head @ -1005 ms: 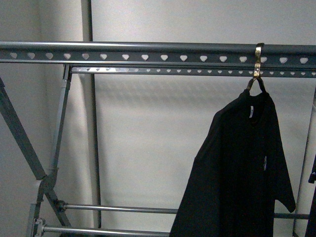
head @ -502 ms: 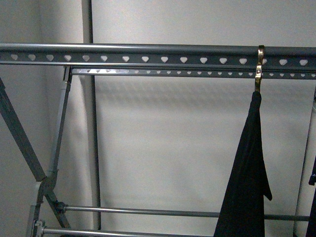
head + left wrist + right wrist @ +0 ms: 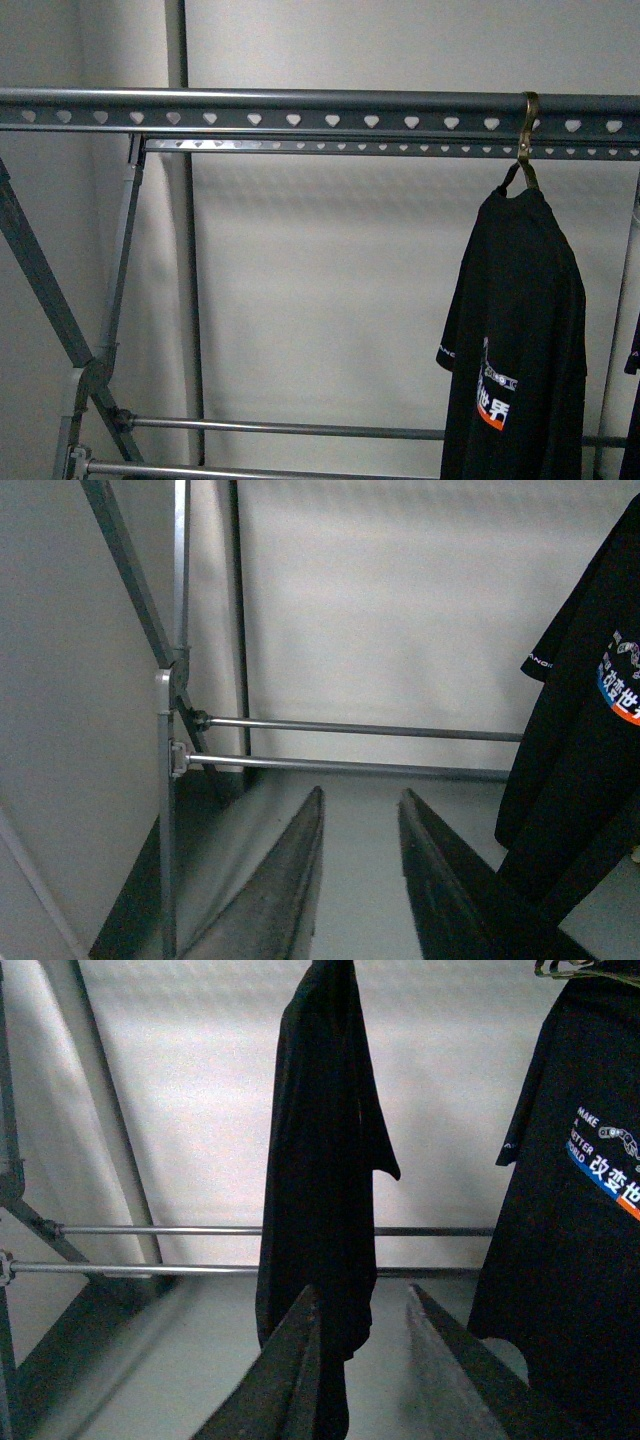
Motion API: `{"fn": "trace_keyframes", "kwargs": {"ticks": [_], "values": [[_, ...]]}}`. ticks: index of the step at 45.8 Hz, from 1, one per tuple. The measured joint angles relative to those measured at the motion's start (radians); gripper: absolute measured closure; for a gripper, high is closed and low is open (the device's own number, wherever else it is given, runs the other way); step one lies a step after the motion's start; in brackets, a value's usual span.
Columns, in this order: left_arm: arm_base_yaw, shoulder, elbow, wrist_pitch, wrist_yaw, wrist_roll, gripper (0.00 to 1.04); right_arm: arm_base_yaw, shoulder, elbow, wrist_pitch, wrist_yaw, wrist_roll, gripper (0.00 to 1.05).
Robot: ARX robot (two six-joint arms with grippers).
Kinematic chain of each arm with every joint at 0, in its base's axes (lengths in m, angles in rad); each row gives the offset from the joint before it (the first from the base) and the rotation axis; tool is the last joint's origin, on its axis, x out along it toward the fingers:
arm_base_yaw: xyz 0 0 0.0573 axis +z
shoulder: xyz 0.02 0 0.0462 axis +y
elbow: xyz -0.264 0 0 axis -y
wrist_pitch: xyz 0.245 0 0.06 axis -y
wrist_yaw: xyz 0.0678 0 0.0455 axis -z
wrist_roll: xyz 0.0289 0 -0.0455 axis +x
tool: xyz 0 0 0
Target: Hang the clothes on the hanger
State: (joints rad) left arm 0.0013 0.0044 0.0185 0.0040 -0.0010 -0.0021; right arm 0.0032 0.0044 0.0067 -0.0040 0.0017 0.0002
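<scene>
The clothes, a black T-shirt (image 3: 520, 330) with a white, blue and orange print, hang from a small brass hook (image 3: 527, 130) over the hanger's grey top rail (image 3: 300, 108), which is punched with heart-shaped holes. The shirt hangs free near the rail's right end, turned partly sideways. My left gripper (image 3: 362, 800) is open and holds nothing, low down with the shirt (image 3: 590, 730) off to one side. In the right wrist view the shirt (image 3: 320, 1160) hangs edge-on just beyond my open right gripper (image 3: 362, 1295). Neither gripper touches it. Neither arm shows in the front view.
A second black printed shirt (image 3: 580, 1210) hangs further right; its edge (image 3: 632, 400) shows in the front view. The rack's lower cross bars (image 3: 350, 730), slanted legs (image 3: 40, 280) and upright post (image 3: 185, 300) stand before a white wall.
The T-shirt has spun on its brass hook: first its front faced me, then it hung edge-on, and now its printed back shows.
</scene>
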Motion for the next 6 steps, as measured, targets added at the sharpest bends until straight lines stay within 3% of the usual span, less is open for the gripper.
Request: {"fn": "trace_keyframes", "kwargs": {"ticks": [6], "values": [[0.0, 0.0, 0.0, 0.0, 0.0, 0.0, 0.54, 0.0, 0.0, 0.0, 0.0, 0.0, 0.0, 0.51]]}}
